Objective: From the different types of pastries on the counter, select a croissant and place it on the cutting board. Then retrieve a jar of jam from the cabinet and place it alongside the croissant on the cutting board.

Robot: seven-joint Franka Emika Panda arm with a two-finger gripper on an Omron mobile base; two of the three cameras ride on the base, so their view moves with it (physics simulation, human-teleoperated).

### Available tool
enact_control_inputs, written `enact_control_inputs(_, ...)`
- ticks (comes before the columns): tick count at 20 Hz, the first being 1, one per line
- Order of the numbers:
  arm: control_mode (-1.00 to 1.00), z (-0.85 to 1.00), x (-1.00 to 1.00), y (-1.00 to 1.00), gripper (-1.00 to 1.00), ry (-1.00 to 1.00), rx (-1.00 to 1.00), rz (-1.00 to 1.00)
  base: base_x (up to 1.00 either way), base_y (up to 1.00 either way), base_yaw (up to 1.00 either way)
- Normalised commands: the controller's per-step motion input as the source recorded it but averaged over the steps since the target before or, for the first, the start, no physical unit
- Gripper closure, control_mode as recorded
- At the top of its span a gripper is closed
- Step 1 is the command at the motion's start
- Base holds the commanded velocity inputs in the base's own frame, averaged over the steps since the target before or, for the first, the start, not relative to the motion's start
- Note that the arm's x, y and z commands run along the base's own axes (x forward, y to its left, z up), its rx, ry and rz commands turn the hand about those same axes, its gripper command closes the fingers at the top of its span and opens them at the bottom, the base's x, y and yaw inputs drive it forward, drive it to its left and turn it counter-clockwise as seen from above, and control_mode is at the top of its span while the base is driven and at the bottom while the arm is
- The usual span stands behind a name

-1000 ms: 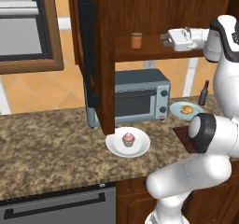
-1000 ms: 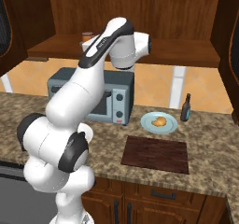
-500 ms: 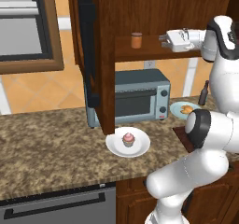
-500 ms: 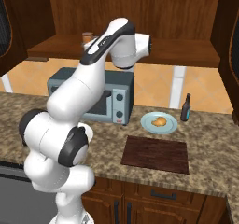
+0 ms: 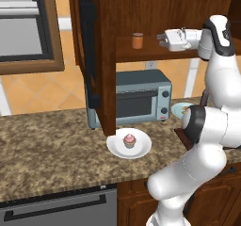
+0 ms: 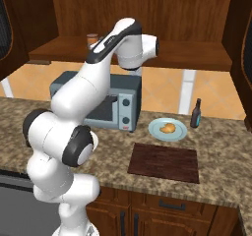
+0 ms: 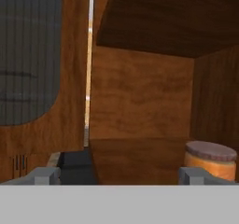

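Note:
The jar of jam (image 5: 137,40), orange-brown with a darker lid, stands on the shelf of the open cabinet (image 5: 155,53). My gripper (image 5: 161,38) hovers level with the shelf, a short way right of the jar, pointing at it, open and empty. In the hand view the jar (image 7: 210,159) sits low right, just beyond the right fingertip (image 7: 193,175), off the gripper's (image 7: 119,176) centre line. The croissant (image 6: 168,128) lies on a teal plate (image 6: 156,132) on the counter (image 6: 221,146). The dark cutting board (image 6: 165,162) lies bare in front of that plate.
The cabinet's tall door (image 5: 96,55) hangs open left of the shelf. Under it stand a grey toaster oven (image 5: 136,100) and a pink-frosted cupcake (image 5: 129,140) on a white plate. A slim dark bottle (image 6: 196,113) stands right of the teal plate.
The hand has crept a little left along the shelf toward the jar. Its jaws have stayed open, and nothing on the counter has moved.

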Motion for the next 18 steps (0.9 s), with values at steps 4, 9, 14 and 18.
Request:
enact_control_inputs(4,-1.00,0.00,0.23,0.00,-1.00,-0.01,-0.01,0.00,0.00,0.00,0.00)
enact_control_inputs(9,-1.00,0.00,0.17,0.00,-1.00,-0.03,-0.02,0.00,0.00,0.00,0.00)
enact_control_inputs(14,-1.00,-0.03,0.07,0.00,-1.00,-0.04,-0.02,0.00,0.00,0.00,0.00)
enact_control_inputs(18,-1.00,-0.03,0.02,-0.05,-1.00,-0.05,0.00,0.00,0.00,0.00,0.00)
